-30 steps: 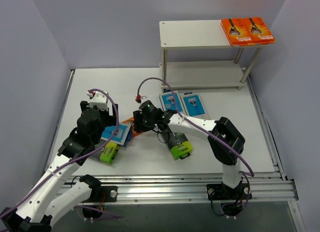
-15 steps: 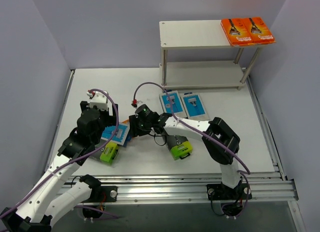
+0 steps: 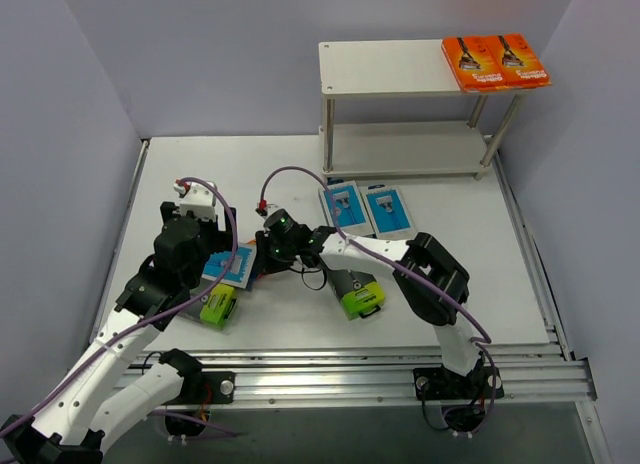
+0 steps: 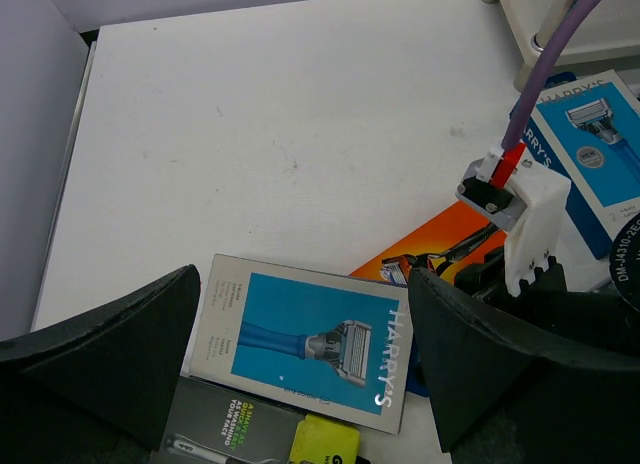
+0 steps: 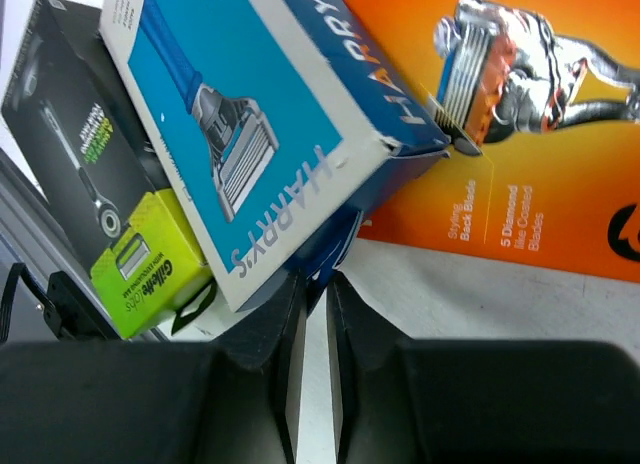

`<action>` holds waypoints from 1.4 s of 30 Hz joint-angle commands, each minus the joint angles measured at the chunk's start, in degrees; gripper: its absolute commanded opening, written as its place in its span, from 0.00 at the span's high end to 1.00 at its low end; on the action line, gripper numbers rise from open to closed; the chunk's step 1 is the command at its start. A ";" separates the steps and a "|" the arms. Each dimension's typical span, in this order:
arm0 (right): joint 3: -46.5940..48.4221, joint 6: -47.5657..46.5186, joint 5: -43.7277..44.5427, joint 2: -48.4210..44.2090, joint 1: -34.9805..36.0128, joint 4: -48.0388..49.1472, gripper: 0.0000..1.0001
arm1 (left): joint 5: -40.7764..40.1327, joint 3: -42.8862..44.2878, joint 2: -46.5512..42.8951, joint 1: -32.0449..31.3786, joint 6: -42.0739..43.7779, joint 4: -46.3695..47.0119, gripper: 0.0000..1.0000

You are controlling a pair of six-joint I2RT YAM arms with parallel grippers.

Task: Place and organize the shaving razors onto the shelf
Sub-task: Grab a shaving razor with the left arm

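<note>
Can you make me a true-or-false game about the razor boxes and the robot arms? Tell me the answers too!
1. Two orange packs sit on the top board of the shelf. True.
2. The left gripper is squeezed shut. False: it is wide open, near a light blue pack.
3. Two light blue packs lie side by side on the table in front of the shelf. True.
4. Both black-and-green packs are on the shelf. False: both lie on the table, one under the right arm and the other by the left arm.
</note>
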 commanded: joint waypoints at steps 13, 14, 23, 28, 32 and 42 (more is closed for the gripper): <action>11.48 0.95 -0.96 4.15 -5.91 1.56 1.00 | 0.02 0.29 -1.18 0.27 -0.78 1.05 0.06; 12.62 0.95 -0.96 4.77 -6.52 0.95 1.00 | 0.11 0.29 -1.18 0.27 -0.78 1.05 0.06; 30.37 -1.34 -0.78 14.70 -9.34 -4.24 1.00 | 0.46 0.38 -0.74 0.27 -0.87 1.14 0.06; 36.88 -0.99 -1.40 19.18 -9.61 -4.95 0.80 | 0.64 0.29 -0.74 0.18 -1.04 1.23 0.06; 36.63 -1.07 0.00 18.75 -9.78 -6.79 0.52 | 1.16 0.29 -0.65 0.18 -1.04 1.23 0.06; 27.15 -2.13 2.20 10.15 -10.04 -5.83 0.46 | 2.48 0.46 0.58 0.18 -1.92 0.96 0.06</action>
